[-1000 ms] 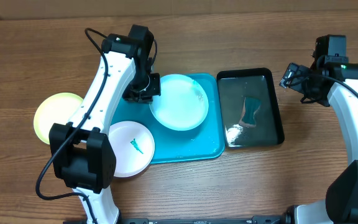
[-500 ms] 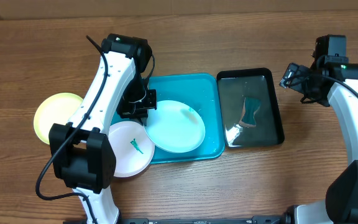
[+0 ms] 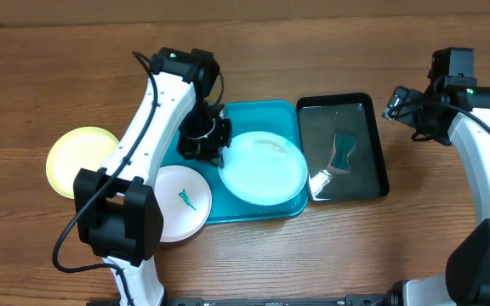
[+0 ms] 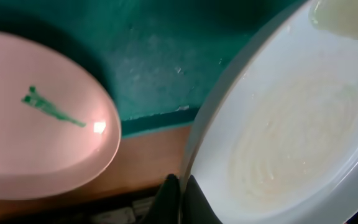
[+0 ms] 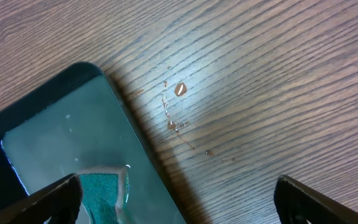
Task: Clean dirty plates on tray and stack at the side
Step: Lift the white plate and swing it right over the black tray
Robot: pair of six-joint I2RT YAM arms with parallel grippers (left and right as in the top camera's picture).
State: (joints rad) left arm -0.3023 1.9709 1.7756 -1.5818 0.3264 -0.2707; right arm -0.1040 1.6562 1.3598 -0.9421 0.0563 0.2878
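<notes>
Two fingers of the left end effector [image 3: 216, 151] pinch shut on the left rim of the pale blue plate [image 3: 264, 168], a thin edge grip. We judge this plate light and stiff, yet its face shows a wet, swirled film, so it is likely slippery. The rim, pushed well between the jaws, seems the only place to take it, and any tilt may let it slide out. It sits over the right half of the turquoise tray [image 3: 253, 115], mid-tabletop; we cannot tell whether it rests there or hangs just above. The white plate [image 3: 170, 219], bearing a green smear [image 4: 48, 109], overlaps the tray's front-left corner. The yellow-green plate [image 3: 71, 157] lies apart, toward the tabletop's left edge. Beyond, we see the right end effector [image 5: 179, 199] standing wide and empty by the back-right corner of the black tray [image 3: 364, 119], where a sponge [image 3: 343, 151] lies.
</notes>
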